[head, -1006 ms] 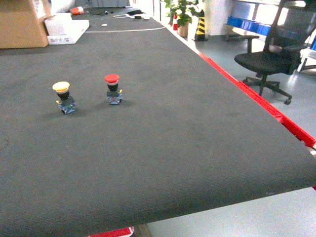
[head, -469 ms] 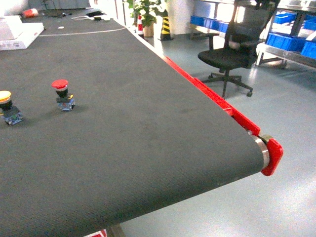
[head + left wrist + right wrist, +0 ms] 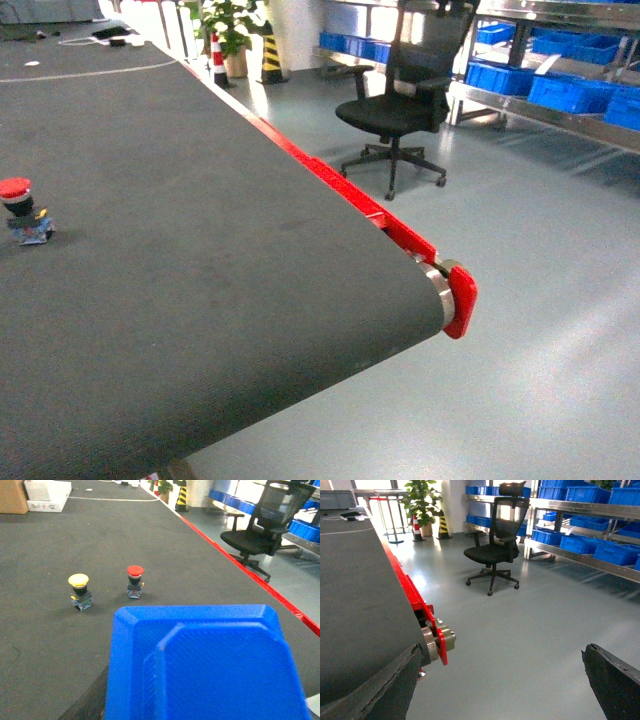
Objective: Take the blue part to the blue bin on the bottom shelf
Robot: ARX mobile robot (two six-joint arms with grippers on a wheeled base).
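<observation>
Your dark conveyor-belt tabletop (image 3: pixel 200 260) fills most of the head view, its red side rail (image 3: pixel 330 185) ending at a roller, with a black office chair (image 3: pixel 400 100) on the floor beyond and steel shelving holding blue bins (image 3: pixel 570 88) at the far right. In the left wrist view a large blue part (image 3: pixel 205 665) fills the lower frame, apparently carried by the left pincer, though you cannot tell its opening, and the right pincer's (image 3: pixel 510 680) two dark fingers stand wide apart over the floor. Smallest are the red-capped push button (image 3: pixel 134 581) and the yellow-capped push button (image 3: pixel 80 591), upright on the belt, near each other.
</observation>
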